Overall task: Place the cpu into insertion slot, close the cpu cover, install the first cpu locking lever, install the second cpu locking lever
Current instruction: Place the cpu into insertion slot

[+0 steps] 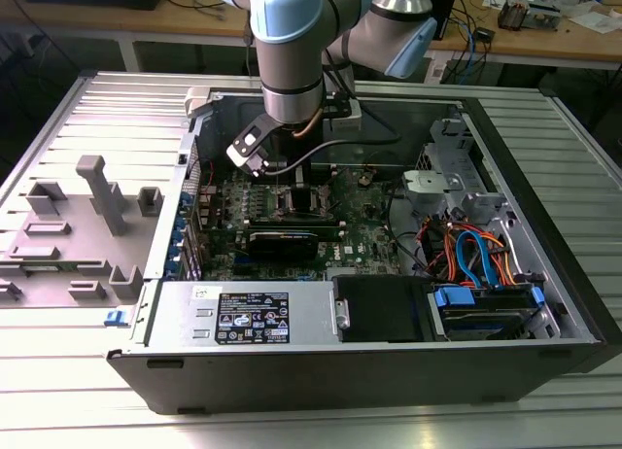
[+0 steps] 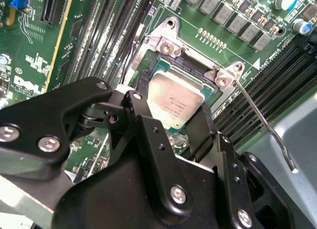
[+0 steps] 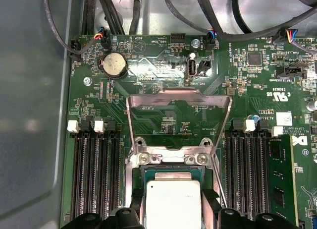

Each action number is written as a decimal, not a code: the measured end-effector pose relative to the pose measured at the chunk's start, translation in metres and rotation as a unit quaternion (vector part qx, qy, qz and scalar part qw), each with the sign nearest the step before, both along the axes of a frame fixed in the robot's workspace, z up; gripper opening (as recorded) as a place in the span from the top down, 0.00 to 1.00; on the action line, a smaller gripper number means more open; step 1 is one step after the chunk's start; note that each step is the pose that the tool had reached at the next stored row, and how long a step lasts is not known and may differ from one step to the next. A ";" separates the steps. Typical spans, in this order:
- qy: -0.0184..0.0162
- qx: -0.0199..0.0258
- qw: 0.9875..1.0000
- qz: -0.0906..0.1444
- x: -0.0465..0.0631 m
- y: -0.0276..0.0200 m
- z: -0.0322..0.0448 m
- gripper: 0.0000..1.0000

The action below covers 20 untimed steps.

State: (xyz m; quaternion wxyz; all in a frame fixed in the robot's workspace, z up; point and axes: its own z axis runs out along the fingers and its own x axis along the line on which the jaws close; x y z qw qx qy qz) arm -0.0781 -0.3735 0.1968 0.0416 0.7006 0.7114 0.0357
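the tool (image 2: 174, 99) stands low inside the case (image 1: 292, 381) on the table (image 1: 544, 410). its black fingers (image 2: 204, 125) are drawn in narrow against two opposite edges of the cpu (image 2: 176, 105), which it holds. the cpu lies level over the slot (image 3: 163, 167) and looks square to its rim in both wrist views. whether it is fully bedded or a shade above cannot be told. the cover (image 3: 179, 96) stands upright at the slot's far edge, with the green board (image 3: 163, 65) showing through its window. a thin lever (image 2: 262, 122) is raised beside one socket corner.

the main danger, judging from this, is a cpu that seats slightly turned or tilted, since the slot's contacts would likely bend under any sideways push. a finger that sticks on letting go could drag the chip off its seat. the fingers sit close to the slot's walls and to the memory slots (image 3: 94, 174) on either side, so a small drift could scrape them. the upright cover is near the tool, and a knock could drop it onto the fingers. the raised lever could snag too.
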 end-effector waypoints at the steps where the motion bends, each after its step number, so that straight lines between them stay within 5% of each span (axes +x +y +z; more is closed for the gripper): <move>1: 0.000 0.000 1.000 0.000 0.000 0.0000 0.0000 0.46; 18: 0.000 0.000 1.000 -0.005 0.002 0.0000 -0.0001 0.46; 20: 0.000 0.000 1.000 -0.005 0.002 0.0002 -0.0004 0.39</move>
